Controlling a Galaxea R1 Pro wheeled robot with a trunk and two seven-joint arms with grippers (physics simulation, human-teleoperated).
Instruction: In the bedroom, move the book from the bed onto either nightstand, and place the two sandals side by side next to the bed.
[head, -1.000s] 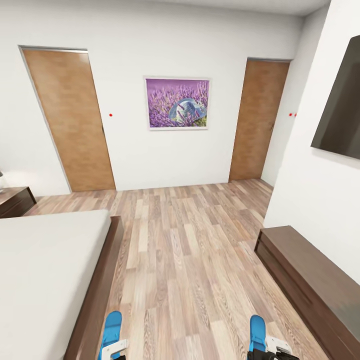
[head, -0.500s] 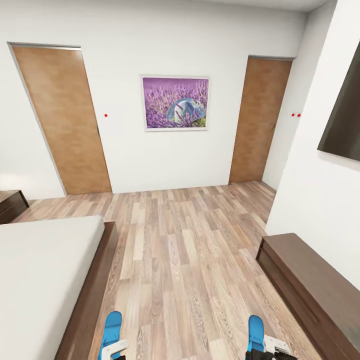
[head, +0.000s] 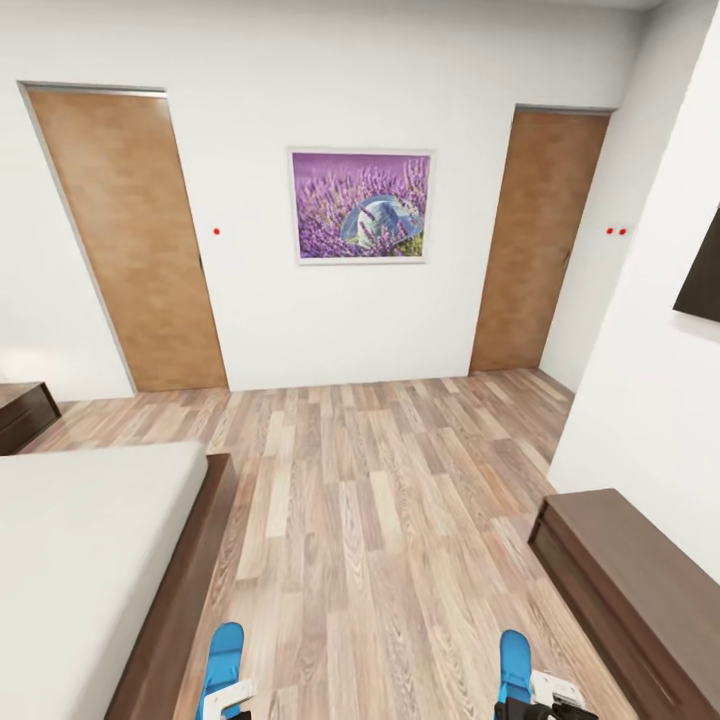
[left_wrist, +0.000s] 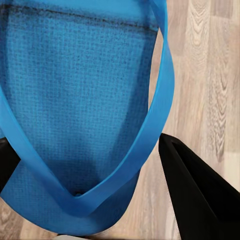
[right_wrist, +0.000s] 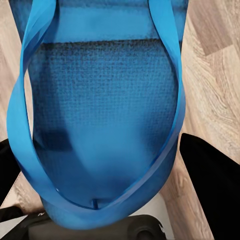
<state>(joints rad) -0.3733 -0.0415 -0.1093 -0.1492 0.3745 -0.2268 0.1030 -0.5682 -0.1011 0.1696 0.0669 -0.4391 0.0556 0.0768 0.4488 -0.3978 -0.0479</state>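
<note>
Between the fingers of my left tool (left_wrist: 100, 200) sits one blue sandal (left_wrist: 75, 100), and my right tool (right_wrist: 107, 200) pinches the other sandal (right_wrist: 100, 110); both tools are pressed onto the soles, dark fingers flanking each. I judge I'm mid-carry, with the placing step next. From the head camera the bed (head: 90, 540) lies just off my left tool, wood floor (head: 380, 520) ahead. Next I should lower both sandals to the floor beside the bed frame, parallel and close together.
</note>
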